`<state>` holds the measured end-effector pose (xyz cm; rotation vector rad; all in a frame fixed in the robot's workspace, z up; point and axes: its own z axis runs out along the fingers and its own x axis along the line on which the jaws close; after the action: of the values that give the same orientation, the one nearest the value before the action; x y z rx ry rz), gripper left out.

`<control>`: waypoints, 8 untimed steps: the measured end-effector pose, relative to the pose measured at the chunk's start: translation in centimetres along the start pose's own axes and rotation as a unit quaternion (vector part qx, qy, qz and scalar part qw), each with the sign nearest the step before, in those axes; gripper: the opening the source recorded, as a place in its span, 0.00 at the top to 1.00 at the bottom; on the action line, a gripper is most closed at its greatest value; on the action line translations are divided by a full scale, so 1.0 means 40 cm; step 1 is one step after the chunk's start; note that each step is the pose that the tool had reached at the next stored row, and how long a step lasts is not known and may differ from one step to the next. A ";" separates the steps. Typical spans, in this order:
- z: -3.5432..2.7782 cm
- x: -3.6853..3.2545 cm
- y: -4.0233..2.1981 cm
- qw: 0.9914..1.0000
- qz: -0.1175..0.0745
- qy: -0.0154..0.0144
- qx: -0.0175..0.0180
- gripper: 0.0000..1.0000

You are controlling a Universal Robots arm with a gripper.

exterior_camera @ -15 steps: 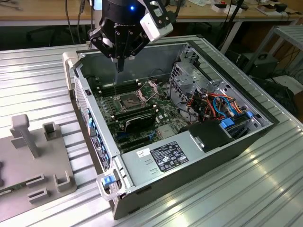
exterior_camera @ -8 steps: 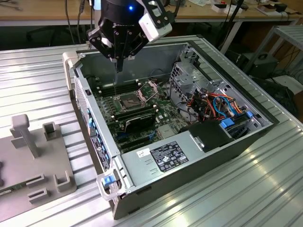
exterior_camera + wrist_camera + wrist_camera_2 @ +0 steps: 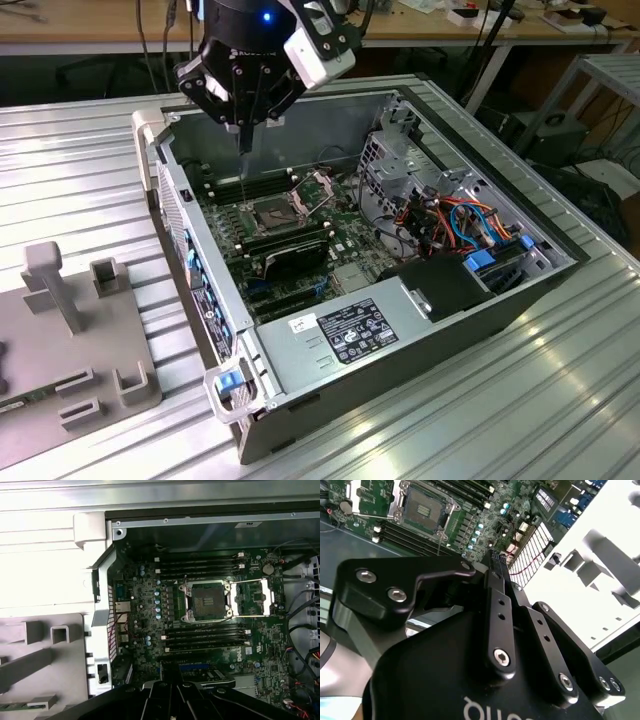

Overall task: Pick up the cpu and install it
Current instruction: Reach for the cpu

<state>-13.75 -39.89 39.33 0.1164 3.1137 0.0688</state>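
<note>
Hovering above the open computer case (image 3: 420,380) on the ribbed worktop (image 3: 560,400), the tool (image 3: 243,126) is hanging with its fingers (image 3: 498,605) pressed together; they are pinching nothing. The socket (image 3: 209,601) is lying open between memory sticks (image 3: 200,565), its bracket (image 3: 273,598) swung aside. Where the cpu is lying cannot be told.

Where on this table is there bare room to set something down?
Bare ribbed silver metal table: the wide stretch at the exterior view's lower right of the open grey metal computer case, and the patch beyond the grey moulded fixture plate. Inside the case it's crowded.
</note>
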 end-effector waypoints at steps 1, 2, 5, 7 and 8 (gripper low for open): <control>0.000 0.003 0.000 1.000 0.000 0.000 0.000 0.89; 0.000 0.006 0.000 1.000 0.000 0.000 0.000 0.89; 0.000 0.015 -0.001 1.000 0.000 0.000 0.000 0.89; 0.000 0.021 -0.001 1.000 0.000 0.000 0.000 0.89; -0.001 0.022 -0.002 1.000 0.000 0.000 0.000 0.89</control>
<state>-14.64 -39.88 39.33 0.1166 3.1137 0.0689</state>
